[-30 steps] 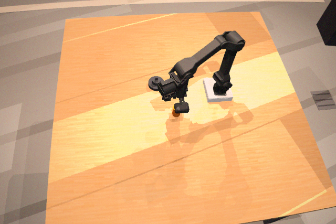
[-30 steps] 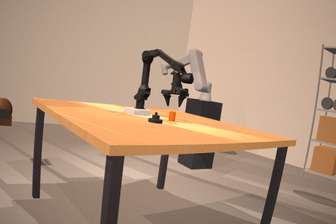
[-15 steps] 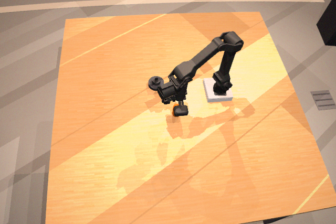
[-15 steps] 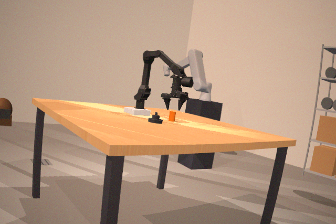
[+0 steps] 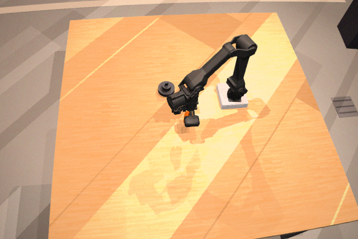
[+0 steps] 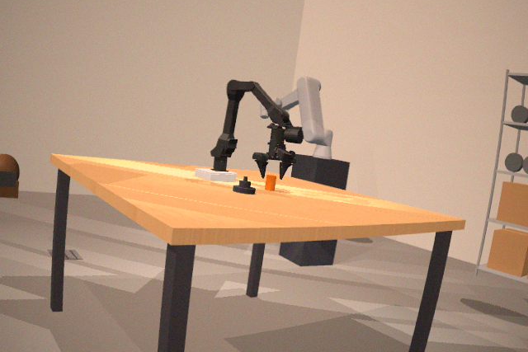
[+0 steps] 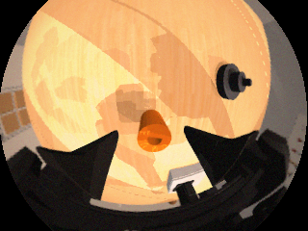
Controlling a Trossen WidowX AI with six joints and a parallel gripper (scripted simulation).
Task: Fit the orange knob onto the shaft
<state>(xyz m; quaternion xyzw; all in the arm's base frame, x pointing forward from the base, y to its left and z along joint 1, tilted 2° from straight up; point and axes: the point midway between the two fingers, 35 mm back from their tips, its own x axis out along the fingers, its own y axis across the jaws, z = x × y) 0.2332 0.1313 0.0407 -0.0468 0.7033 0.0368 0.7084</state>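
The orange knob [image 5: 186,113] [image 6: 270,182] [image 7: 154,131] stands upright on the table. In the wrist view its top end with the hole faces the camera, and it lies midway between the fingers, a little beyond the tips. My gripper [image 6: 272,178] [image 7: 152,131] points down, wide open and empty, with its fingertips about level with the knob's top or just above it. In the top view the gripper hides most of the knob. The round dark pedestal [image 5: 166,92] [image 6: 243,190] [image 7: 225,83] stands apart from the knob, with its bare shaft [image 5: 166,84] [image 6: 245,178] [image 7: 247,82] upright.
The arm's white base block [image 5: 231,103] [image 6: 215,176] [image 7: 185,175] is on the table [image 5: 115,144] [image 6: 191,212], on the side of the knob away from the pedestal. A grey arm [image 6: 311,114] stands on a dark stand behind the table in the exterior view.
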